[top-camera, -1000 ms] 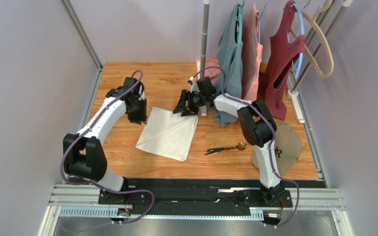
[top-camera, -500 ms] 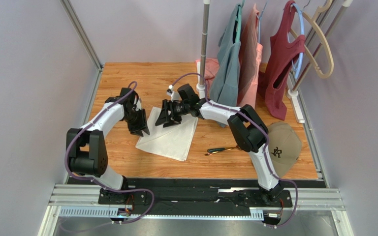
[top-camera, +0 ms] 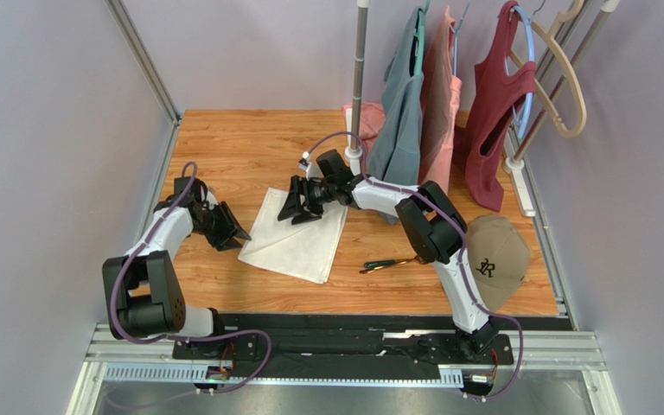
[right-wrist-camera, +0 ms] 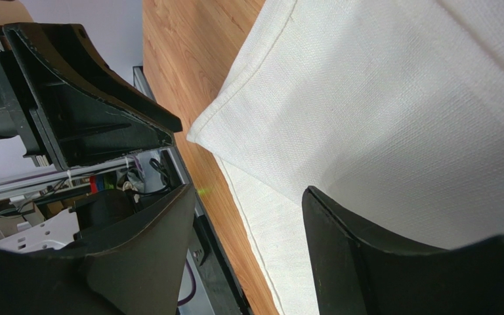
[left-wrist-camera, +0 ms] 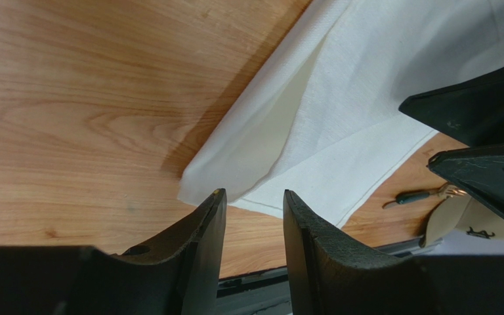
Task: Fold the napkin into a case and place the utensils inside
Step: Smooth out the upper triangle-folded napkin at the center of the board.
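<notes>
**Step in hand: napkin fold in progress; utensils not yet inserted.**

The light-brown wooden table top carries the white woven cloth napkin, which lies flat in overlapping layers, with one layer gaping slightly at its left corner. The black two-finger left gripper sits low just beside that left corner, jaws apart and empty. The black two-finger right gripper hangs over the napkin's far edge, jaws spread wide with nothing between them. The slim utensils, dark-handled with gold heads, lie to the right of the napkin and clear of it; their count cannot be told. The next move probably calls for pinching a single layer at the left corner. The cloth is thin, so the fingertips must reach the wood.
</notes>
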Available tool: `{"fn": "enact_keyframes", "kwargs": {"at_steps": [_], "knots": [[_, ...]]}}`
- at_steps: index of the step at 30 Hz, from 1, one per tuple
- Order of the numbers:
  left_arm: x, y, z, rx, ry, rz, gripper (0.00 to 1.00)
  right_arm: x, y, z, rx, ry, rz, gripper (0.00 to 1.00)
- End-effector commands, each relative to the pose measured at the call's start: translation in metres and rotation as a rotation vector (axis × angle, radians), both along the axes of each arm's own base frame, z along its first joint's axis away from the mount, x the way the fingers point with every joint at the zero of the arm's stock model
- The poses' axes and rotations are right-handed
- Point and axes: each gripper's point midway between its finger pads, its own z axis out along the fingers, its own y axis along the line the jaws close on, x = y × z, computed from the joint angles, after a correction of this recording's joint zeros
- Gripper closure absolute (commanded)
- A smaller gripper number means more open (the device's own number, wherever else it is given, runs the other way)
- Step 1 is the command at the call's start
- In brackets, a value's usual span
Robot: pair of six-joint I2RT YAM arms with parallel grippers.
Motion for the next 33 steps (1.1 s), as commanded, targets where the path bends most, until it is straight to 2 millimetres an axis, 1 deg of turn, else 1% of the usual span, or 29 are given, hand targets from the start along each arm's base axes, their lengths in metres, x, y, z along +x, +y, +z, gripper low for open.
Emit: {"fn": "enact_keyframes", "kwargs": {"at_steps": [1,3,8,14,16,18,20,22,23,25,27,30,31,33], "knots": [[0.016,-0.016,0.005,-0.131,-0.068,-0.004,0.54,0.006,0.012,0.021,0.067,-0.040,0.014,0.35],[0.014,-0.017,0.000,-0.139,-0.063,-0.003,0.54,0.005,0.012,0.022,0.067,-0.041,0.013,0.35],[0.010,-0.013,-0.013,-0.128,-0.015,0.012,0.54,0.005,0.014,0.023,0.069,-0.039,0.012,0.35],[0.000,-0.001,-0.024,-0.071,0.042,0.057,0.54,0.001,0.024,0.021,0.073,-0.023,0.023,0.35],[-0.004,0.001,-0.029,-0.063,0.081,0.081,0.60,0.001,0.033,0.028,0.102,-0.048,0.031,0.35],[-0.008,-0.002,-0.033,-0.084,0.110,0.087,0.65,-0.003,0.039,0.024,0.103,-0.037,0.040,0.35],[-0.013,-0.003,-0.041,-0.095,0.149,0.094,0.65,-0.004,0.045,0.023,0.111,-0.031,0.045,0.35],[-0.014,-0.004,-0.045,-0.102,0.168,0.099,0.66,-0.004,0.050,0.024,0.123,-0.033,0.047,0.35],[-0.014,-0.003,-0.047,-0.094,0.170,0.103,0.65,-0.004,0.052,0.026,0.128,-0.029,0.046,0.35],[-0.014,-0.001,-0.047,-0.083,0.172,0.116,0.65,-0.005,0.057,0.022,0.135,-0.025,0.051,0.35],[-0.014,0.005,-0.050,-0.043,0.176,0.136,0.64,-0.006,0.062,0.019,0.148,-0.016,0.059,0.35],[-0.012,0.005,-0.049,-0.047,0.159,0.136,0.64,-0.006,0.066,0.018,0.163,-0.010,0.061,0.35],[-0.013,0.006,-0.050,-0.036,0.158,0.137,0.63,-0.005,0.067,0.015,0.162,-0.003,0.058,0.35],[-0.015,0.009,-0.053,-0.016,0.162,0.128,0.63,-0.006,0.070,0.017,0.178,0.002,0.071,0.35]]}}
